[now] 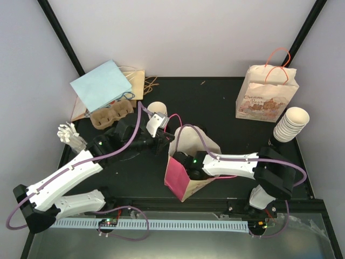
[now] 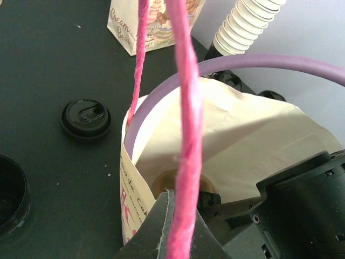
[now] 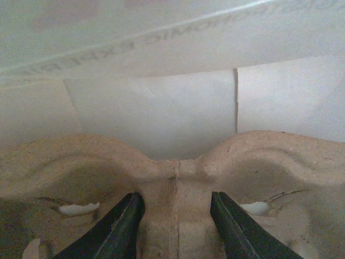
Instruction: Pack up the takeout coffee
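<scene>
A paper bag with a pink side (image 1: 178, 181) stands open near the table's front middle. My left gripper (image 1: 160, 120) is shut on its pink cord handle (image 2: 186, 108) and holds it up above the bag's mouth; its closed fingertips (image 2: 173, 208) show in the left wrist view. My right gripper (image 3: 175, 213) is deep inside the bag. Its fingers (image 3: 121, 221) clamp the middle ridge of a brown pulp cup carrier (image 3: 178, 162), which lies against the bag's white inner wall (image 3: 151, 108). From the top view the bag hides the carrier.
A second pulp carrier (image 1: 110, 114) and a light blue bag (image 1: 102, 85) lie back left, with a paper cup (image 1: 156, 108) beside them. A printed bag (image 1: 267, 94) and a cup stack (image 1: 291, 124) stand back right. A black lid (image 2: 85, 118) lies behind the bag.
</scene>
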Robot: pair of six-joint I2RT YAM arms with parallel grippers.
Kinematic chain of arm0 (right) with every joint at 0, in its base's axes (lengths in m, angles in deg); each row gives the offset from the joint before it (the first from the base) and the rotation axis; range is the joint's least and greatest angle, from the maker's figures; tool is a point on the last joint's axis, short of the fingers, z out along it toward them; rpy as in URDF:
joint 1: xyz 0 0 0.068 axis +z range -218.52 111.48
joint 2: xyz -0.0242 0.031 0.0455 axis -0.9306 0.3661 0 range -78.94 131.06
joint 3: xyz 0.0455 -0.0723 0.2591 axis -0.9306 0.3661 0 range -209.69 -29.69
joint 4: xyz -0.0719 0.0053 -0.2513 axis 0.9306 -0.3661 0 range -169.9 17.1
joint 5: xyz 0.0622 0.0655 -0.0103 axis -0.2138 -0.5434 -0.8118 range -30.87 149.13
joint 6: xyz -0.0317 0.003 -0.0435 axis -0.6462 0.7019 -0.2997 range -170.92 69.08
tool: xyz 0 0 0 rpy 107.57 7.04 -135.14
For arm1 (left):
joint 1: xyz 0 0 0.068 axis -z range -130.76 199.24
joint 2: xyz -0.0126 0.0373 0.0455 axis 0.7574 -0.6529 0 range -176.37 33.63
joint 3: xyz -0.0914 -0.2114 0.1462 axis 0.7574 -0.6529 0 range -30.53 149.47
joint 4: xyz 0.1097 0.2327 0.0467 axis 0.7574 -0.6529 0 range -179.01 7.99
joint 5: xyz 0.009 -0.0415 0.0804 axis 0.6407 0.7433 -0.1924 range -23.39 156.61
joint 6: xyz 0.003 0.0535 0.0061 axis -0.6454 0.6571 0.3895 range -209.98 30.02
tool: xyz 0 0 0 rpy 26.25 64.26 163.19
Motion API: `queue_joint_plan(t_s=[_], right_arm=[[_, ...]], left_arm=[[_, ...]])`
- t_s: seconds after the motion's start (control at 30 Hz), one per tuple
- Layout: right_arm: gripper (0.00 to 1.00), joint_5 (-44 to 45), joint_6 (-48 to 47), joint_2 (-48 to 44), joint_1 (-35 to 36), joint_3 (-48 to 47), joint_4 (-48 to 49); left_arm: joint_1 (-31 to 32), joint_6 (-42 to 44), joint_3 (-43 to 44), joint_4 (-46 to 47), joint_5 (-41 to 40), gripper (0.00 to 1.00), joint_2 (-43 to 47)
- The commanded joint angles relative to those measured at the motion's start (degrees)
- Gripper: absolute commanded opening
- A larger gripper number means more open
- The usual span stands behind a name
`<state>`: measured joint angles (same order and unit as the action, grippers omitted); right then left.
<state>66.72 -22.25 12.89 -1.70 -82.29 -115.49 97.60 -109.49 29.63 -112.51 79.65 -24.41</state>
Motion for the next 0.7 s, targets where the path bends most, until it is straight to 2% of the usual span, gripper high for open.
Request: queue_joint_plan(t_s=[0.0, 0.07, 0.1, 0.2, 0.3, 0.67], right_arm=[[0.48, 4.3, 2.0, -0.8, 0.2, -0.2, -2.4], [0.73, 5.3, 1.9, -3.0, 0.2, -1.4, -4.2], [0.83, 5.6, 1.7, -4.3, 0.2, -2.0, -5.1], [0.98, 5.7, 1.3, -6.3, 0.2, -4.3, -7.9], [1.0, 6.0, 0.9, -7.5, 0.3, -6.8, -10.9], [0.98, 9.1, 0.0, -12.3, 0.3, -16.6, -21.5]], left_arm=[[-0.3, 1.1, 0.7, 2.0, 1.8, 0.01, 1.7], [-0.2, 1.2, 0.6, 2.0, 1.9, 0.02, 1.8], [-0.2, 1.3, 0.6, 2.1, 2.1, 0.02, 1.8], [-0.2, 1.5, 0.5, 2.1, 2.2, 0.02, 1.8], [-0.2, 1.7, 0.5, 2.1, 2.4, 0.02, 1.6], [-0.2, 2.8, 1.2, 1.5, 2.7, 0.02, 1.0]])
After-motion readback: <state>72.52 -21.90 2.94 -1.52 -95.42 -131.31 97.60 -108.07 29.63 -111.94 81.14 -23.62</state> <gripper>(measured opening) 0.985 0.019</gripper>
